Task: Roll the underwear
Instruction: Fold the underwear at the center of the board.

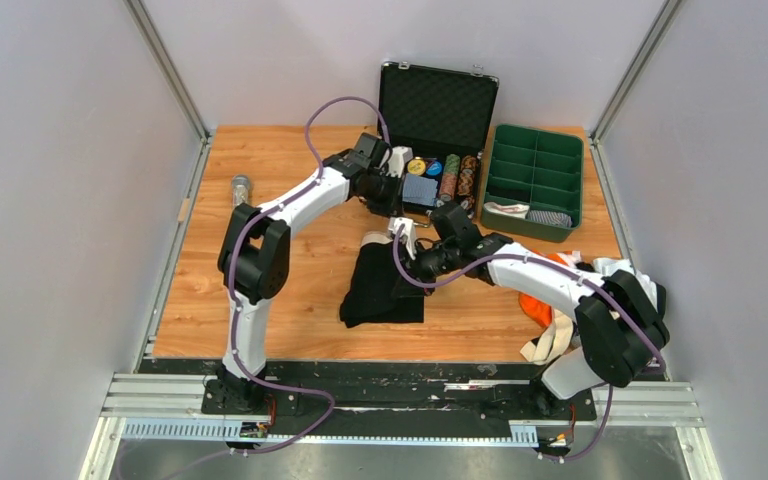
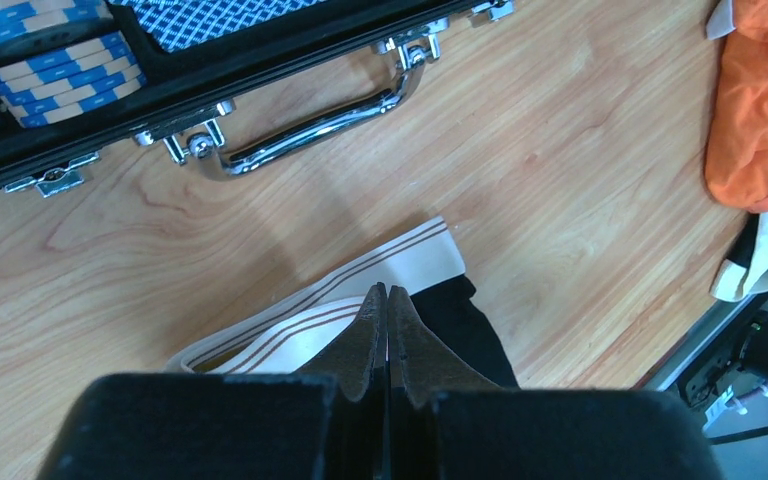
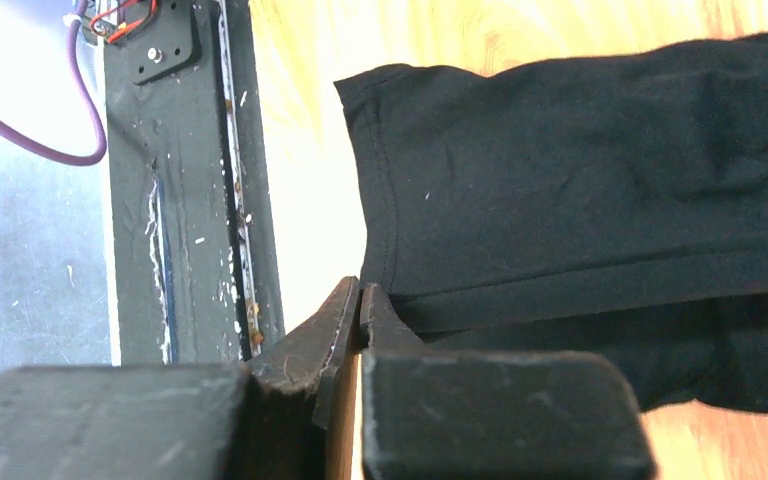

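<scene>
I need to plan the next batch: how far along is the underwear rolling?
Looks done: a white bundle and a pinstriped bundle sit in the near compartments of the green tray. In hand: the black underwear lies unrolled in the middle; the left gripper, jaws shut, is over its striped waistband, the right gripper, jaws shut, at its edge. Left: the orange, white and beige pile on the right.
</scene>
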`<state>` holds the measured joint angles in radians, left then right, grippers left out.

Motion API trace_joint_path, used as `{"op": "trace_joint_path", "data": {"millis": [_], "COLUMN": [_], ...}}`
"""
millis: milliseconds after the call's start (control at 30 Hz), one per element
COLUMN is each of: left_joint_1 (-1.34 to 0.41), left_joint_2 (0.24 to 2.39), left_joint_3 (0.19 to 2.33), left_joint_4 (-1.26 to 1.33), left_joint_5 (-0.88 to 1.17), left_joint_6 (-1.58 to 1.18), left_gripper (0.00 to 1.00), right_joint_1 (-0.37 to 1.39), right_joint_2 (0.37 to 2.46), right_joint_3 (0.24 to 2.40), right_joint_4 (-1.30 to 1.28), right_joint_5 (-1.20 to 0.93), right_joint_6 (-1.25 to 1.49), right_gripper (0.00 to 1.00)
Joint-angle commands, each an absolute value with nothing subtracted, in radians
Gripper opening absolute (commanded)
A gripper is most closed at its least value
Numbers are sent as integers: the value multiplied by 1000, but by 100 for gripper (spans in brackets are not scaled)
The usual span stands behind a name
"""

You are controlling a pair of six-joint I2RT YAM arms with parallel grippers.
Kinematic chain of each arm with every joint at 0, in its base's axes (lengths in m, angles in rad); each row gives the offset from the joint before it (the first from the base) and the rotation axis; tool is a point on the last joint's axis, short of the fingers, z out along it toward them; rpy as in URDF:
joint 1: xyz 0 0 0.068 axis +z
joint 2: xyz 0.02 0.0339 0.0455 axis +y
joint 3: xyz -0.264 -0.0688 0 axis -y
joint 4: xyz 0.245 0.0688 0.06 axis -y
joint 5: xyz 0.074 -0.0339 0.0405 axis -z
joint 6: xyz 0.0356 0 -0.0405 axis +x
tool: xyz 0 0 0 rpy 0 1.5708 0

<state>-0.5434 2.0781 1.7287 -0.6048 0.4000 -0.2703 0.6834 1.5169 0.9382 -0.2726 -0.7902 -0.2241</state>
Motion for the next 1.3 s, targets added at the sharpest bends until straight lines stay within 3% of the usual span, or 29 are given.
{"op": "trace_joint_path", "data": {"millis": [0, 267, 433, 533, 600, 733, 833, 1000, 1133, 1267], "left_joint_1": [-562, -572, -573, -573, -573, -566, -545, -492, -475, -474], "left_joint_2": [2088, 2136, 2161, 2154, 2127, 2028, 1952, 1782, 1676, 1611], "left_joint_3": [1785, 1789, 1798, 1815, 1835, 1848, 1802, 1561, 1301, 1184], "left_joint_4": [-567, -565, -557, -540, -540, -549, -584, -597, -577, -543], "left_joint_5": [389, 368, 365, 408, 415, 383, 332, 350, 404, 528], "left_joint_6": [-288, -268, -262, -261, -248, -184, -163, -187, -196, -141], "left_gripper": [0, 0, 2, 27, 40, 57, 61, 58, 55, 51], "right_joint_1": [668, 653, 643, 600, 559, 491, 427, 315, 305, 305], "right_joint_2": [1453, 1492, 1544, 1516, 1461, 1354, 1351, 1592, 1750, 1886], "right_joint_3": [899, 865, 871, 894, 915, 953, 984, 1150, 1273, 1397], "right_joint_4": [-310, -314, -366, -477, -565, -717, -731, -686, -560, -537], "right_joint_5": [-795, -770, -735, -747, -757, -730, -693, -719, -670, -718], "right_joint_6": [-250, -279, -312, -337, -354, -381, -324, -122, 39, 110], "right_gripper": [0, 0, 14, 25, 39, 61, 68, 62, 52, 50]}}
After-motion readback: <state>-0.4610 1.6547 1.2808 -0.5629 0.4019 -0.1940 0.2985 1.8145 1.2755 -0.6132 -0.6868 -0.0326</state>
